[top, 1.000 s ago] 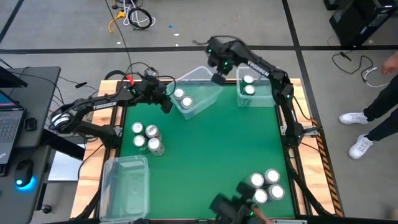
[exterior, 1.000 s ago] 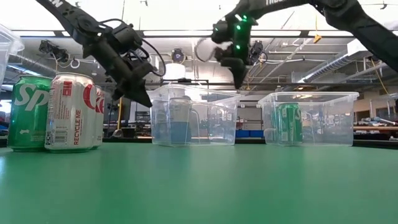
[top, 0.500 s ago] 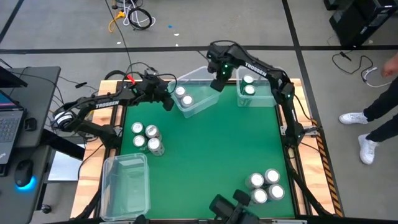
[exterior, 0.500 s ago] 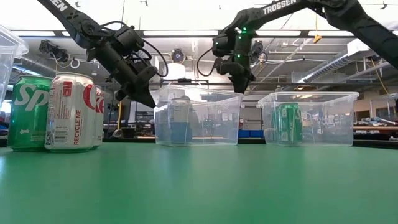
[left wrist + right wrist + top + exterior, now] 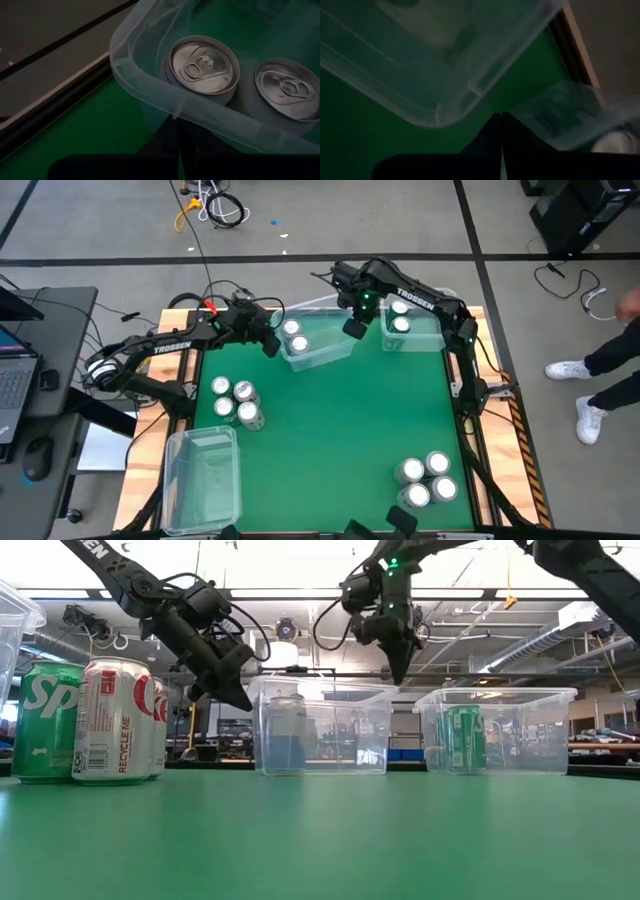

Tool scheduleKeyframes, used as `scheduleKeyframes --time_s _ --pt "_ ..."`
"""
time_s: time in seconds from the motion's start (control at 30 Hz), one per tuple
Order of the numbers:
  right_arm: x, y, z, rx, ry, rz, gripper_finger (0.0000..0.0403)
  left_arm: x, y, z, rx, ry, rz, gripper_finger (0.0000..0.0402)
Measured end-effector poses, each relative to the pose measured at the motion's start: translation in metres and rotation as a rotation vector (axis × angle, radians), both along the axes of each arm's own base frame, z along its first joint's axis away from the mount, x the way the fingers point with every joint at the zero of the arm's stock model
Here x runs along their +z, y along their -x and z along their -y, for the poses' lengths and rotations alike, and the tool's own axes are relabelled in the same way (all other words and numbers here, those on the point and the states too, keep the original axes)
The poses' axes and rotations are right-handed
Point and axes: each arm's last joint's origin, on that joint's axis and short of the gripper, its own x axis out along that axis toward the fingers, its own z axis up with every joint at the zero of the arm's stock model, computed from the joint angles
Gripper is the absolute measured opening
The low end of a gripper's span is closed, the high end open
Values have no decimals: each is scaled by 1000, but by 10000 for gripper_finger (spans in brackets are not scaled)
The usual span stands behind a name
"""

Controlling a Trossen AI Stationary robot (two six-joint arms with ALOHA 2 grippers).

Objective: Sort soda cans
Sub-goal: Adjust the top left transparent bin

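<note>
A clear bin (image 5: 328,345) stands on the green mat at the far middle and holds two silver-topped soda cans (image 5: 292,328) (image 5: 204,64). My left gripper (image 5: 268,346) is shut at that bin's left end. My right gripper (image 5: 354,330) is shut and points down at the bin's right end, in the gap to a second clear bin (image 5: 428,332). The second bin holds two green cans (image 5: 465,740). Several loose cans (image 5: 236,400) stand upright at the left. Several more (image 5: 428,478) stand near the front right. My left gripper's shut fingertips lie against the outer wall of the bin's left end, just under the rim (image 5: 172,114). They come slanting down from the table's left. The bin stands flat on the mat. My right gripper stands beside the middle of the bin's right end; I cannot tell whether it touches.
An empty clear bin (image 5: 203,475) sits at the near left corner. The mat's middle lies between the can groups. A person's legs and white shoes (image 5: 580,395) show on the floor beyond the table's right edge. A desk with a laptop stands to the left.
My right gripper has gone toward the near edge along the right end of the bin with two cans. That bin has turned on the mat: its right end has swung toward the near edge while its left end stayed by my left gripper.
</note>
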Motion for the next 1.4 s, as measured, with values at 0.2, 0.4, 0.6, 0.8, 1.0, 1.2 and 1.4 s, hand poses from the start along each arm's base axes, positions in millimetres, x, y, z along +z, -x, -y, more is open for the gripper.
scheduleKeyframes --time_s 0.2,0.4,0.6,0.8,1.0,1.2,1.4 --pt "32 5 -5 32 136 153 0 -10 -11 -6 -34 21 52 5" --pt "33 -7 4 132 202 289 0 -13 -18 -10 -48 35 114 5" --pt "-1 -7 29 88 218 303 0 -4 -23 -13 -54 -4 166 5" --pt "-42 1 44 -2 181 284 0 9 -28 -16 -102 -22 223 5" --pt "-56 15 55 -144 188 221 0 23 -27 -13 -147 -37 283 5" --pt "-58 26 63 -255 189 194 0 31 -17 -5 -147 -16 250 5" --pt "-58 29 64 -344 211 164 0 41 -4 8 -170 -27 182 5"
